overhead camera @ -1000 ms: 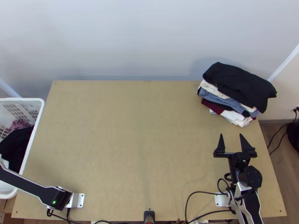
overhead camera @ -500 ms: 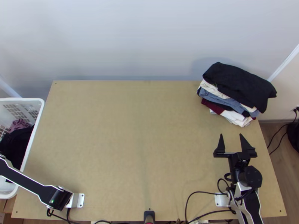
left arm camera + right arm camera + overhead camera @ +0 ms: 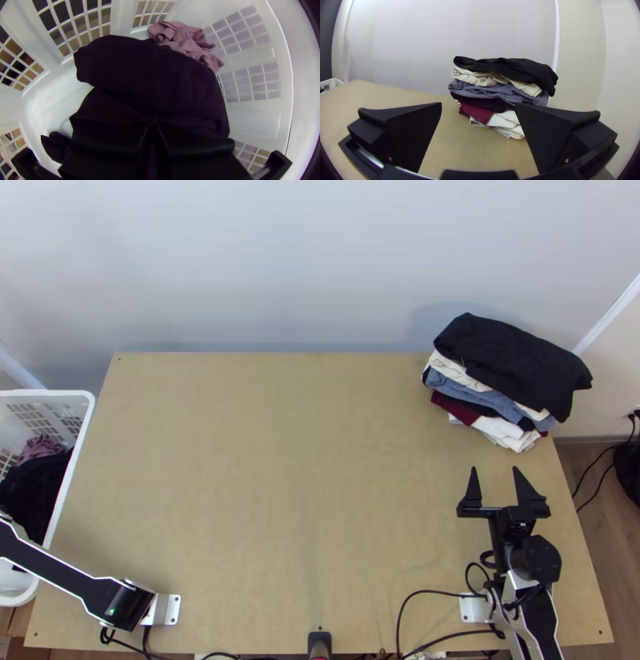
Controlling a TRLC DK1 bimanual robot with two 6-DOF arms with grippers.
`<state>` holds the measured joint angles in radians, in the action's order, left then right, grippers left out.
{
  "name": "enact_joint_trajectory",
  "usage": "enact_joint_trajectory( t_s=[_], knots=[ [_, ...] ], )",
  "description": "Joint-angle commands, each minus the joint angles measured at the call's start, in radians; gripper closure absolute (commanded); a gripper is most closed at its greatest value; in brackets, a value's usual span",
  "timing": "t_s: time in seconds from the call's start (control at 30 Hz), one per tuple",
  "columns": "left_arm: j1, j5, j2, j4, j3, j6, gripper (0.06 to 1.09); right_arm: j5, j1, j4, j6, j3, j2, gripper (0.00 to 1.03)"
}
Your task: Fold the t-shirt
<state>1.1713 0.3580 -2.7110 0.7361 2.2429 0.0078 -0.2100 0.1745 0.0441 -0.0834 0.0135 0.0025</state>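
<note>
Firstly, top view: basket [image 3: 56,394] at nine o'clock. Left wrist view: left gripper [image 3: 152,125] nearly closed, apparently pinching the dark garment [image 3: 150,80] inside; lift slowly, straight up, before spreading. Right wrist view: right gripper [image 3: 478,104] wide apart, empty.

Dark cloth [image 3: 150,73], bunched in basket [image 3: 260,120]

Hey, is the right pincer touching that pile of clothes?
Apart: the top view shows a strip of table between the right pincer and the pile of clothes.
</note>
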Motion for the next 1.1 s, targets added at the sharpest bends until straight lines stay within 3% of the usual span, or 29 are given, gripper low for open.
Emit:
enact_joint_trajectory(
  t_s=[0.0, 0.5, 0.87, 1.07],
  knots=[
    [0.025, 0.038, 0.175, 0.029, -0.016, -0.005, 1.05, -0.003, -0.003, -0.007, -0.015, -0.010, -0.004, 0.04],
    [0.031, 0.105, 0.743, 0.045, -0.017, -0.114, 1.05, -0.003, -0.003, -0.009, -0.015, -0.010, -0.004, 0.04],
    [0.036, 0.119, 1.025, -0.132, -0.017, -0.266, 1.05, -0.003, -0.003, -0.007, -0.015, -0.010, -0.004, 0.04],
    [0.034, 0.119, 1.076, -0.162, -0.023, -0.292, 1.05, -0.003, -0.003, -0.009, -0.015, -0.010, -0.004, 0.04]
  ],
)
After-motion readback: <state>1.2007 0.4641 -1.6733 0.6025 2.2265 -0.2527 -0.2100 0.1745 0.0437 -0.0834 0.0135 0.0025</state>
